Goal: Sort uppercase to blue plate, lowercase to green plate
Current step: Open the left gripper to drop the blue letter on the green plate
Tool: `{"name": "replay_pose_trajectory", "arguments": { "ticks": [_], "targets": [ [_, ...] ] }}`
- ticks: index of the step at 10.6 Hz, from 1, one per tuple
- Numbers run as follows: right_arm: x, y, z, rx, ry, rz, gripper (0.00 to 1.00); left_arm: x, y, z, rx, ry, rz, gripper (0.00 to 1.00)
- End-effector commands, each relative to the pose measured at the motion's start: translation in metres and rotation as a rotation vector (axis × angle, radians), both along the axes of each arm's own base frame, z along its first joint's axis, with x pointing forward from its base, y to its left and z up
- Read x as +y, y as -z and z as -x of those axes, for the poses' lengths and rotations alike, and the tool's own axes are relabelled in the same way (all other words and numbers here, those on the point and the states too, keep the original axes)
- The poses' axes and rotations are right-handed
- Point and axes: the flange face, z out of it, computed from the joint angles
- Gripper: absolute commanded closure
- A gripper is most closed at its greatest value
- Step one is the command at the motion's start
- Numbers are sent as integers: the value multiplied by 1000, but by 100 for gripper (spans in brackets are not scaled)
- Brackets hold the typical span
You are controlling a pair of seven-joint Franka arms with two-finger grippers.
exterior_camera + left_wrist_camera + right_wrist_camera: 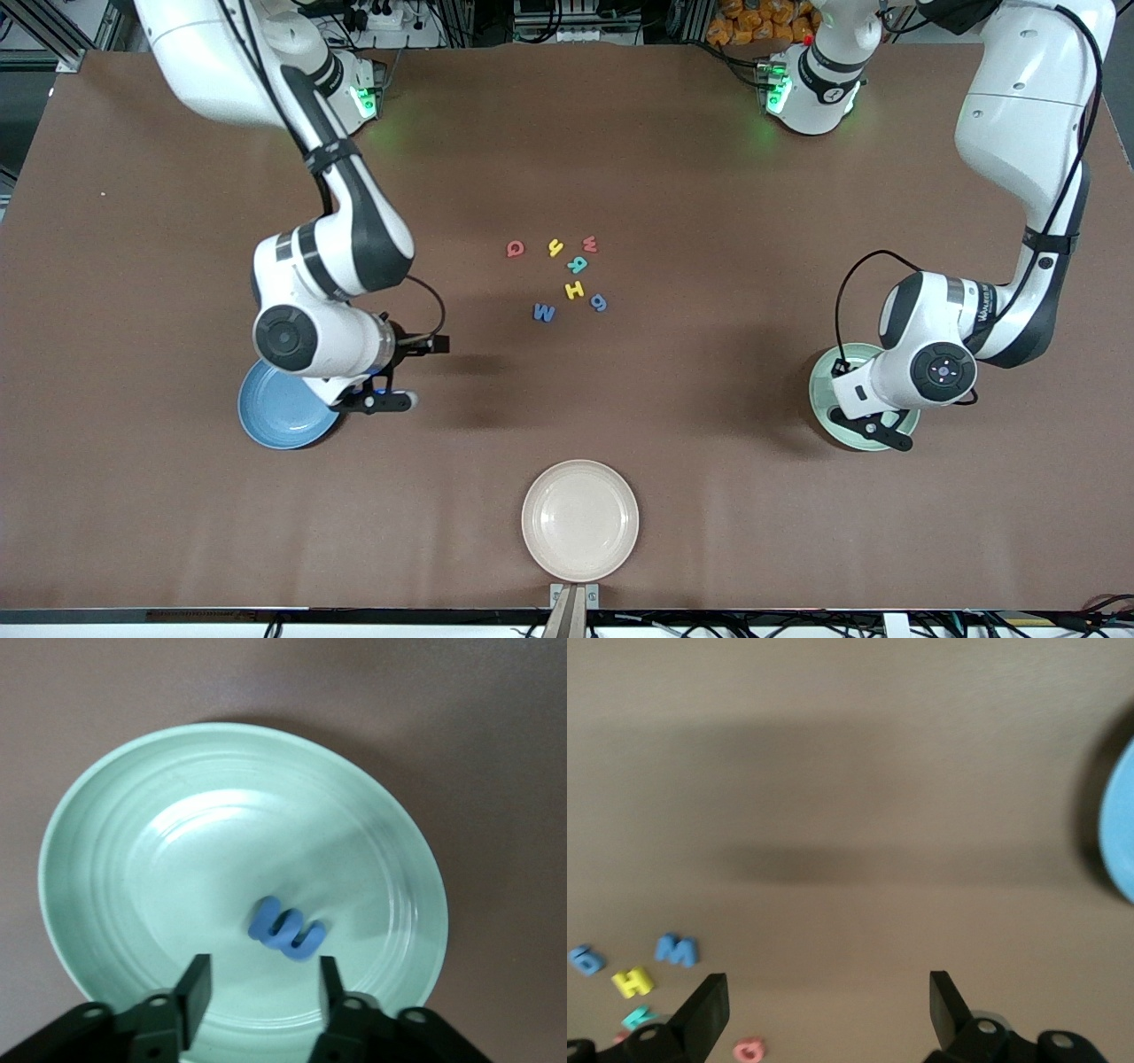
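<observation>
My left gripper (877,431) (263,970) hangs open over the green plate (828,372) (177,771). A blue lowercase m (285,927) lies in that plate, just past the fingertips and free of them. Mid-table lie a red Q (515,249) (749,1049), yellow y (555,247), red w (590,244), teal R (578,264) (638,1017), yellow H (574,290) (633,981), blue g (599,303) (585,960) and blue M (543,312) (676,950). My right gripper (430,372) (828,988) is open and holds nothing, over bare table beside the blue plate (283,416) (1121,833).
A cream plate (579,520) sits near the table edge closest to the front camera, midway between the arms. The right arm's wrist covers part of the blue plate in the front view.
</observation>
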Motion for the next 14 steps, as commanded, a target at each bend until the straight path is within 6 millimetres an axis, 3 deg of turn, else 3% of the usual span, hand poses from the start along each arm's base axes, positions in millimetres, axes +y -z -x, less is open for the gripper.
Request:
{"name": "replay_pose_trajectory", "arguments": {
  "ticks": [1, 3, 5, 7, 9, 10, 12, 14],
  "targets": [
    [20, -5, 17, 19, -8, 9, 0, -8, -20, 0, -10, -20, 54, 0],
    [25, -2, 22, 35, -17, 16, 0, -66, -65, 14, -6, -62, 32, 0],
    [36, 1, 27, 35, 6, 26, 0, -83, -114, 20, -47, -71, 26, 0],
    [66, 3, 37, 12, 86, 48, 0, -105, -165, 33, -77, -56, 38, 0],
    [94, 18, 43, -26, 176, 54, 0, -101, -221, 49, -92, -65, 17, 0],
    [112, 35, 48, -43, 212, 61, 0, -95, -248, 58, -89, -84, 27, 0],
    [136, 63, 58, -84, 208, 65, 0, -84, -290, 70, -125, -83, 31, 0],
    [146, 82, 66, -83, 184, 85, 0, -82, -313, 77, -149, -126, 83, 0]
  ]
}}
